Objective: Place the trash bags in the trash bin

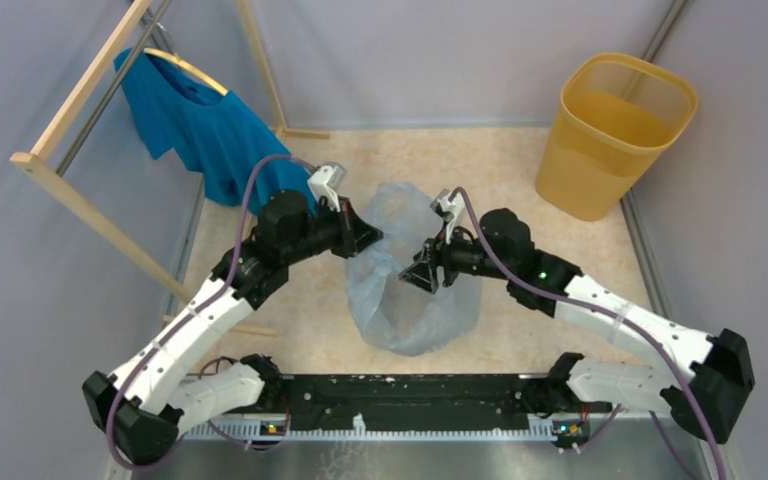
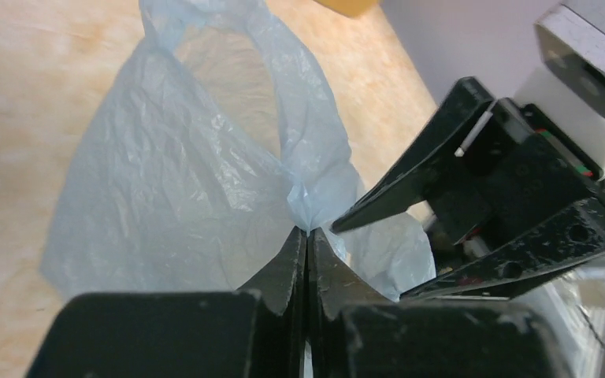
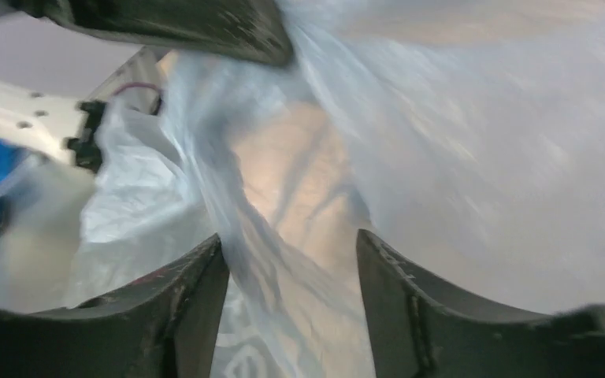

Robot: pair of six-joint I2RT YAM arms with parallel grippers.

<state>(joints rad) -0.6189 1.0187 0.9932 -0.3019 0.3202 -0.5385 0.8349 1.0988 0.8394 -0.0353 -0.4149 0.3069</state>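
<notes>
The pale grey-blue trash bag (image 1: 410,290) is held up by my left gripper between my two arms. My left gripper (image 1: 372,238) is shut on a pinch of the bag's film (image 2: 309,209), seen at its fingertips (image 2: 307,233) in the left wrist view. My right gripper (image 1: 422,272) is open, its fingers (image 3: 197,276) standing on either side of a fold of the bag (image 3: 268,260) without closing on it. The right gripper also shows in the left wrist view (image 2: 410,228), close to the left fingertips. The yellow-orange trash bin (image 1: 615,132) stands upright at the far right, apart from the bag.
A bright blue T-shirt (image 1: 205,125) hangs on a wooden rack (image 1: 70,180) at the far left. Grey walls close in both sides. The black base rail (image 1: 400,395) runs along the near edge.
</notes>
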